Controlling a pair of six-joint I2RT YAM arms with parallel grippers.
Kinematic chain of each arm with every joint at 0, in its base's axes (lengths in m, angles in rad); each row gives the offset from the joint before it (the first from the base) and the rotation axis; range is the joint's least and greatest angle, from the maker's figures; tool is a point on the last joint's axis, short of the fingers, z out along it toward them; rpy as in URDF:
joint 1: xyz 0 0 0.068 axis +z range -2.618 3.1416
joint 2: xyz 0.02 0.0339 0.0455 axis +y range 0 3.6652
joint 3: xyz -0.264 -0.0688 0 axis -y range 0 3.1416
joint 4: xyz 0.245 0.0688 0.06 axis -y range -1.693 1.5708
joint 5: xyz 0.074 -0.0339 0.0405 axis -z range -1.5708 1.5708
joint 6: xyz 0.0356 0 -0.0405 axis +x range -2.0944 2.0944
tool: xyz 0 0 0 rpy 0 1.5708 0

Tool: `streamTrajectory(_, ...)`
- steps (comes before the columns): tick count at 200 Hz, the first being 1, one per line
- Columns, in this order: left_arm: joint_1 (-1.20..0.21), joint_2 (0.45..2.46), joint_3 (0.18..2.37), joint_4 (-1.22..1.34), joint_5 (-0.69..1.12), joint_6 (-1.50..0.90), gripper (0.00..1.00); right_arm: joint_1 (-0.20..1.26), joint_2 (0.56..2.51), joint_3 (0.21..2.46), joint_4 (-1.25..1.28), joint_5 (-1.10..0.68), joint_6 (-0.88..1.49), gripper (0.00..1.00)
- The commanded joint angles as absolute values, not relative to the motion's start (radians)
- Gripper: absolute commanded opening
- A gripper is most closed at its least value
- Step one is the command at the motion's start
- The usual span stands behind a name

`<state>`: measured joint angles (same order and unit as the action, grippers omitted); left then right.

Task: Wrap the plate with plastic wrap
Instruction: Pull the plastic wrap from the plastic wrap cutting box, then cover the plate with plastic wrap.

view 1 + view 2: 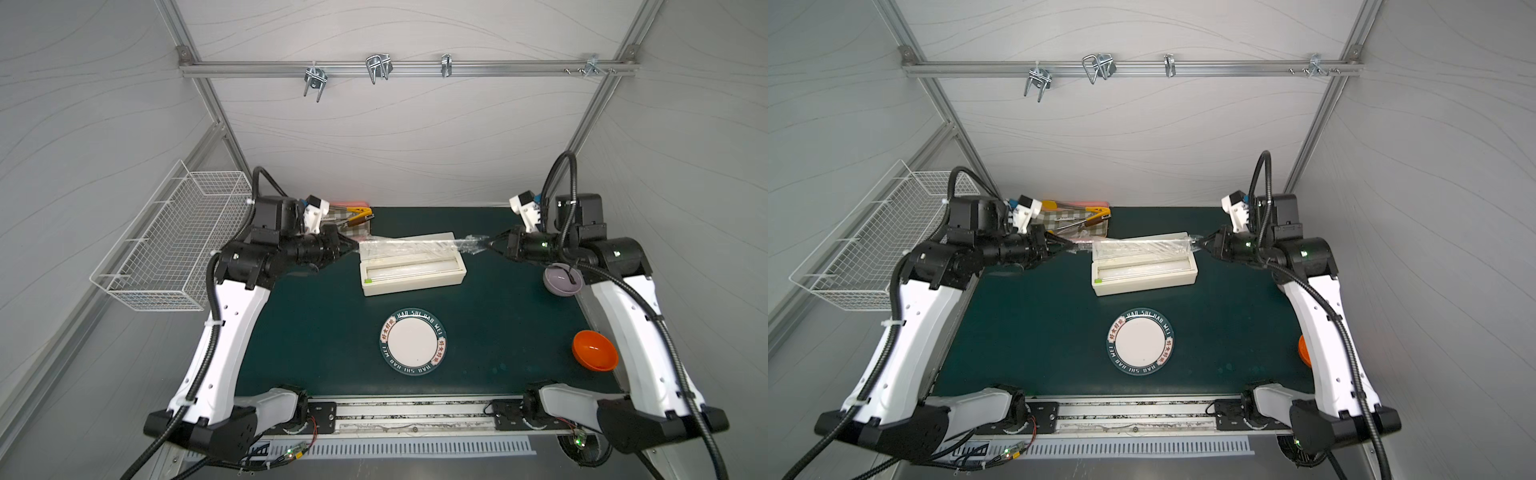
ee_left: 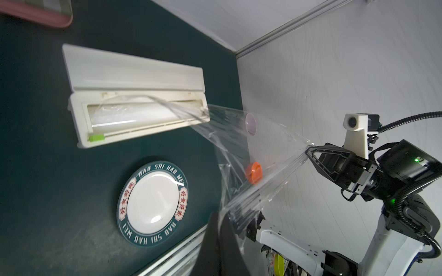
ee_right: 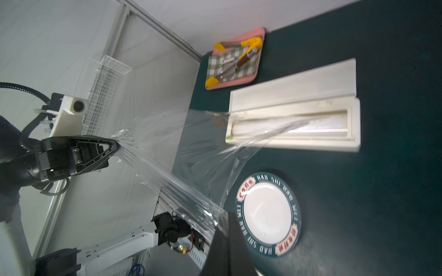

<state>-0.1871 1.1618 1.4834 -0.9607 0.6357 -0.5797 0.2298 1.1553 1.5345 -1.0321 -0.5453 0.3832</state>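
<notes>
The plate (image 1: pixel 412 341) (image 1: pixel 1139 342), white with a dark green lettered rim, lies bare on the green mat toward the front centre. The plastic wrap (image 1: pixel 415 244) (image 1: pixel 1138 247) runs out of the open white dispenser box (image 1: pixel 413 274) as a taut, crinkled sheet held above the box. My left gripper (image 1: pixel 356 246) (image 2: pixel 223 215) is shut on the film's left end. My right gripper (image 1: pixel 490 244) (image 3: pixel 223 215) is shut on its right end. In the wrist views the plastic wrap (image 2: pixel 251 153) (image 3: pixel 181 153) fans from each set of jaws toward the roll.
A purple bowl (image 1: pixel 561 279) sits under the right arm, and an orange bowl (image 1: pixel 594 350) sits at the mat's right edge. A pink tray (image 3: pixel 229 85) of utensils stands at the back left. A wire basket (image 1: pixel 174 245) hangs on the left wall.
</notes>
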Motion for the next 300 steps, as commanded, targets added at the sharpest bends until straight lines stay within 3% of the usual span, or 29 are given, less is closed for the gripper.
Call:
streamTrajectory(1,-0.194,1.092,1.302,-0.983,0.535,-0.587,0.00,0.235,1.091,1.367,-1.191,-0.411,0.383,0.00)
streamTrajectory(61,-0.353,0.934,0.833,-0.998,0.482,-0.694,0.00,0.443,0.998,1.015,-1.285,-0.211,0.586,0.00)
streamTrajectory(99,-0.450,0.995,0.636,-0.890,0.450,-0.762,0.00,0.510,1.024,0.829,-1.256,-0.132,0.728,0.00)
streamTrajectory(138,-0.542,1.132,0.600,-0.799,0.420,-0.795,0.00,0.564,1.091,0.723,-1.200,-0.094,0.798,0.00)
streamTrajectory(300,-0.719,1.168,0.480,-0.825,0.355,-0.936,0.00,0.619,1.228,0.600,-1.094,-0.090,0.837,0.00)
